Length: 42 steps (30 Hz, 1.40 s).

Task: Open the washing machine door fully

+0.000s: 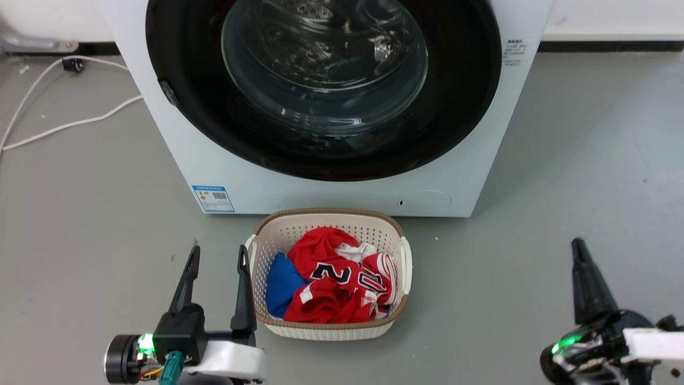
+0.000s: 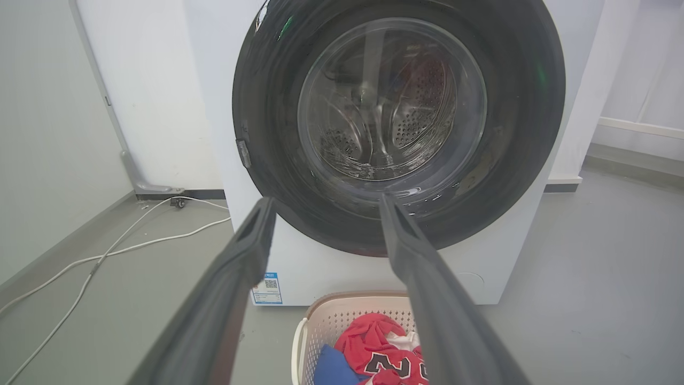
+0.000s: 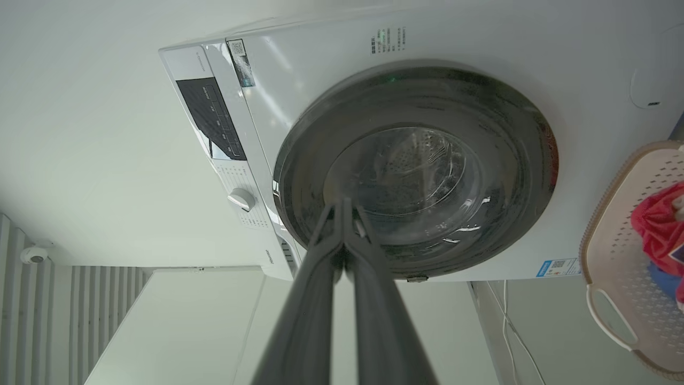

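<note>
Item one: the washing machine [image 1: 176, 155], white, stands at the upper middle of my head view. Its door [image 1: 459, 107], glossy black, sits flush in the front, so I judge it shut and the whole opening not yet begun. Item two: a laundry basket [image 1: 331, 218] of red and blue clothes [image 1: 331, 278] on the floor [image 1: 561, 160], just below the machine. Item three: my left claw [image 1: 219, 251], lower left, spread wide and empty, and my right claw [image 3: 344, 206], fingers pressed together on nothing, both well apart from the door.
</note>
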Available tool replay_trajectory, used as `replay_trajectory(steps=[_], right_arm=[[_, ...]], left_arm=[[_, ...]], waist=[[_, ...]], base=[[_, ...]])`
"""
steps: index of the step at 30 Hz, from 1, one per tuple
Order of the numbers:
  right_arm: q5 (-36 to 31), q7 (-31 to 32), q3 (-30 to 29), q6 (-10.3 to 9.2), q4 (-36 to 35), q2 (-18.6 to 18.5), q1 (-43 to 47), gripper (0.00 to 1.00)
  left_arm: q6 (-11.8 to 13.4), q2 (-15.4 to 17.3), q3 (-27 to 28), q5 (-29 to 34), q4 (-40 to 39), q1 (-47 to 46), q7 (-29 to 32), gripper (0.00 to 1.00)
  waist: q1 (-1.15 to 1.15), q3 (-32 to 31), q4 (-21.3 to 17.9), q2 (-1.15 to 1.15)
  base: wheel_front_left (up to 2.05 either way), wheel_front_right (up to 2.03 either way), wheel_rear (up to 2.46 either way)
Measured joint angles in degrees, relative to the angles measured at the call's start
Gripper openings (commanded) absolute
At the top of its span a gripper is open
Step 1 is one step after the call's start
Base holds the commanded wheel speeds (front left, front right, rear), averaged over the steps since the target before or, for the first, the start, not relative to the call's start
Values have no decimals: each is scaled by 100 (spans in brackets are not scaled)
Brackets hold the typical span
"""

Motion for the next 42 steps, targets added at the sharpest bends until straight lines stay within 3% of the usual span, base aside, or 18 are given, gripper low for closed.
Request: replay_trajectory(steps=[6,19,29,42], right_arm=[[-68,192,-657,0,324,-24,-671,0],[-304,879,-1479,0,1257,-635,-3032,0],[-521,1468,-1413,0,2306,-1271,-4864,0],[-1206,2001,-646,0,3104,-1734,-6551,0]], left_arm=[[-43,0,-7,35,-43,-330,0,100],[-111,0,3,82,-223,-1154,0,100],[-143,0,-69,74,-319,-1672,-1,100],[-180,0,-163,-8,-411,-2097,0,100]], waist=[[0,363,48,0],[1,1451,220,0],[1,2340,345,0],[1,3114,493,0]], base=[[0,0,0],[0,0,0],[0,0,0],[0,0,0]])
